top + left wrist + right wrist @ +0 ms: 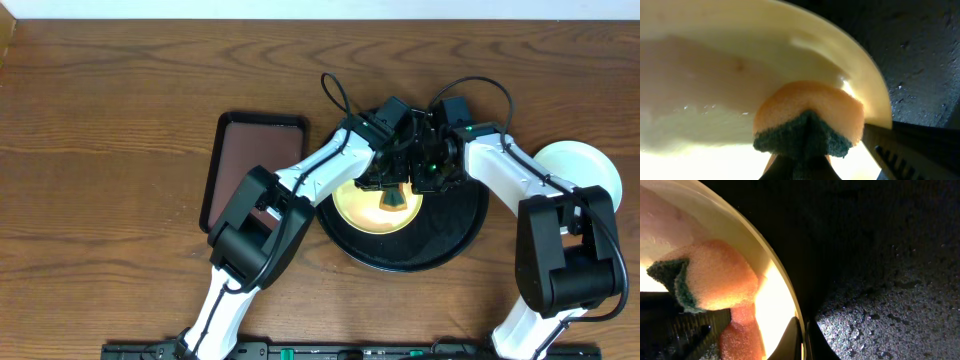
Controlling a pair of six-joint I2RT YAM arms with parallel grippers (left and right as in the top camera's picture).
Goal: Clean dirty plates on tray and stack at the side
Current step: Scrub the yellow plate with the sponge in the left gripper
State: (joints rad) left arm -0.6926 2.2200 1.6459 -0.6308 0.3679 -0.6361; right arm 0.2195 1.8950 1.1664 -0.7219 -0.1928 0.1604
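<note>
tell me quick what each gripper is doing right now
left gripper: closed on the sponge
right gripper: closed on the rim of the plate

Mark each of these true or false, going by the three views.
1. The left gripper is shut on an orange sponge with a green scouring side. True.
2. The sponge presses on a light blue plate. False: it presses on the pale yellow plate.
3. The right gripper pinches that plate's rim. True.
4. The plate being wiped is in the rectangular tray. False: it is over the round black tray; the brown rectangular tray lies apart, on the robot's left.
5. Another pale plate lies on the table to the robot's right of the black tray. True.
</note>
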